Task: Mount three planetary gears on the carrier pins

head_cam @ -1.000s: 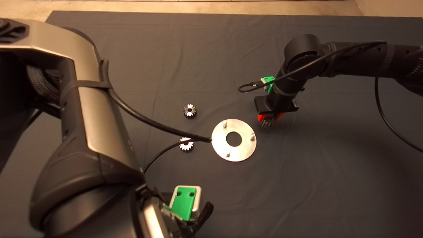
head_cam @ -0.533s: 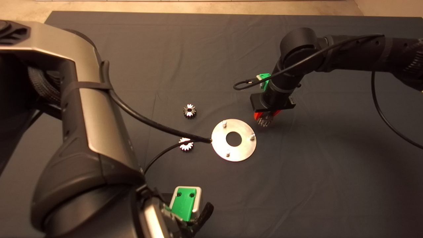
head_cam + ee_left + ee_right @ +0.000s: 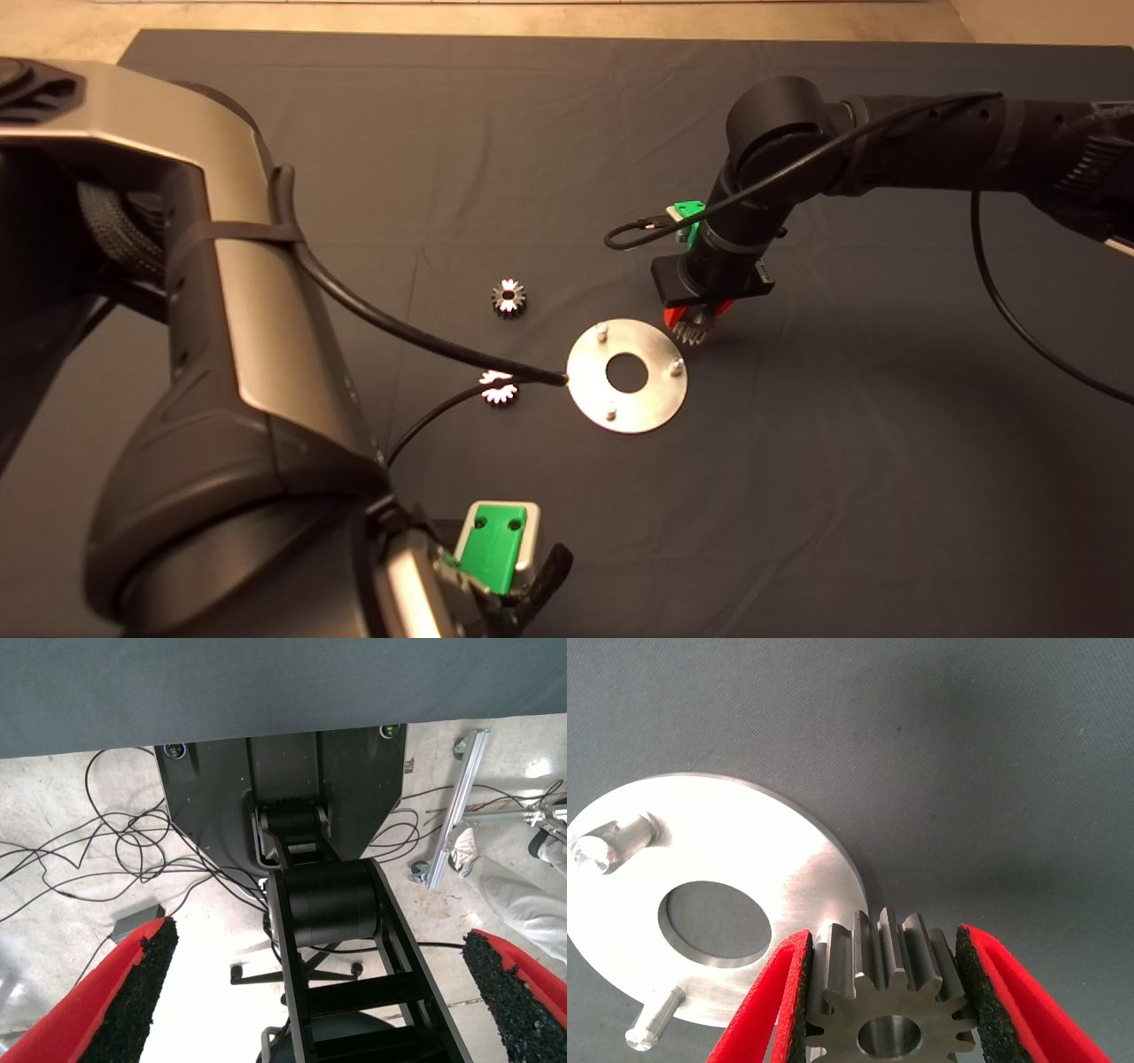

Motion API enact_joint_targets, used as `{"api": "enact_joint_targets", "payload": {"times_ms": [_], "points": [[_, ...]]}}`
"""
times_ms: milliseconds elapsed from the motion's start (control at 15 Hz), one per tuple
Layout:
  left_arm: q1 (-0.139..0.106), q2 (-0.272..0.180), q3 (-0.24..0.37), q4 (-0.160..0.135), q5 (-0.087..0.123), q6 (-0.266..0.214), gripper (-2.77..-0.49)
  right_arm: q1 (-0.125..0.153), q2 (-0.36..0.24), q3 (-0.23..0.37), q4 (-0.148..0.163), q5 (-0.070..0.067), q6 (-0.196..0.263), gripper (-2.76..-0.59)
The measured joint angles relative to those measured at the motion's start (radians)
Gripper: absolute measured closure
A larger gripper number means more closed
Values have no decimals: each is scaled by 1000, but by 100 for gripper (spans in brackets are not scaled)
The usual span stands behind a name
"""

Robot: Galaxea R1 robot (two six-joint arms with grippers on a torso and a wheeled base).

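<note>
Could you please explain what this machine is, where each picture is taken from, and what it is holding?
This is a two-armed robot working over a dark mat. The head view looks down from above; each wrist view comes from a camera on that arm.

The right gripper reaches in from the right beside a flat silver disc, its red fingers shut on a small steel gear, seen close up in its wrist view. Three short pins stand bare on the disc. Two more gears lie loose on the mat, to the disc's left.

The left gripper waits at the lower edge, open; its wrist view shows the robot's base, floor and cables.
</note>
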Motion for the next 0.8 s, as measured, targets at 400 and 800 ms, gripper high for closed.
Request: {"api": "enact_joint_targets", "payload": {"times_ms": [400,800], "points": [[0,0,0,0,0,0,-234,0,11,19,1,0,0,-106],[0,0,0,0,0,0,-234,-6,44,27,2,0,-2,-106]]}}
